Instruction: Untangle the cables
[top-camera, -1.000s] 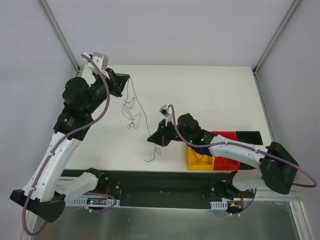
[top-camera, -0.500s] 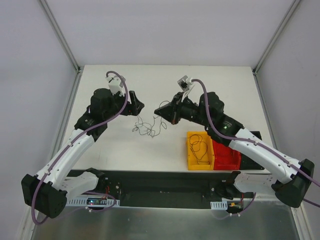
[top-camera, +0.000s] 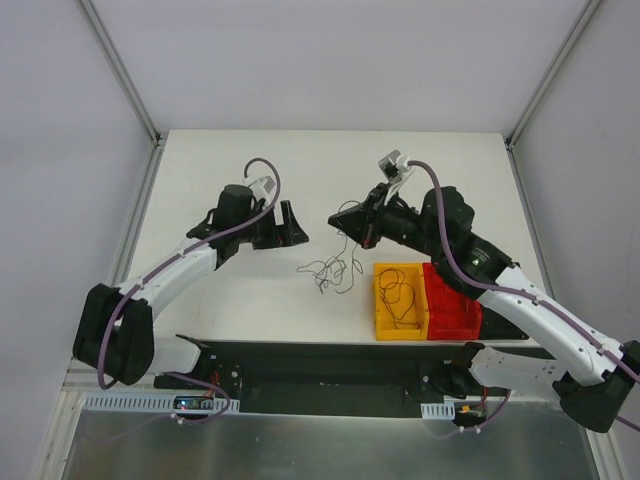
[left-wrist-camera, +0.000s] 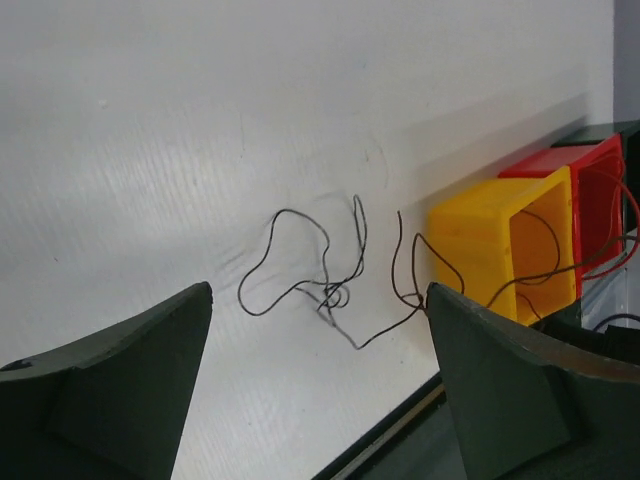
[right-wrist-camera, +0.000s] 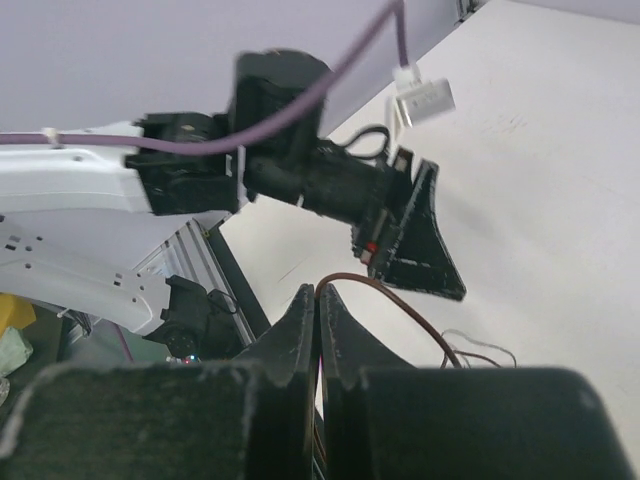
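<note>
The cables (top-camera: 330, 270) are thin dark wires in a loose tangle on the white table, between the two arms. In the left wrist view the cables (left-wrist-camera: 322, 280) lie just beyond the fingertips. My left gripper (top-camera: 298, 224) (left-wrist-camera: 318, 292) is open and empty, hovering left of the tangle. My right gripper (top-camera: 337, 217) (right-wrist-camera: 318, 298) is shut on a brown cable (right-wrist-camera: 400, 297), which arcs from the fingertips down toward the tangle. The right wrist view also shows the left gripper (right-wrist-camera: 412, 240) opposite mine.
A yellow bin (top-camera: 384, 308) (left-wrist-camera: 480, 235) with a loose wire inside stands right of the tangle. A red bin (top-camera: 452, 318) (left-wrist-camera: 560, 165) adjoins it on the right. The black base rail (top-camera: 320, 360) runs along the near table edge.
My left gripper has opened, let go of the cables and swung in toward the middle. The tangle has dropped onto the table. My right gripper has moved up and right, still gripping its cable.
</note>
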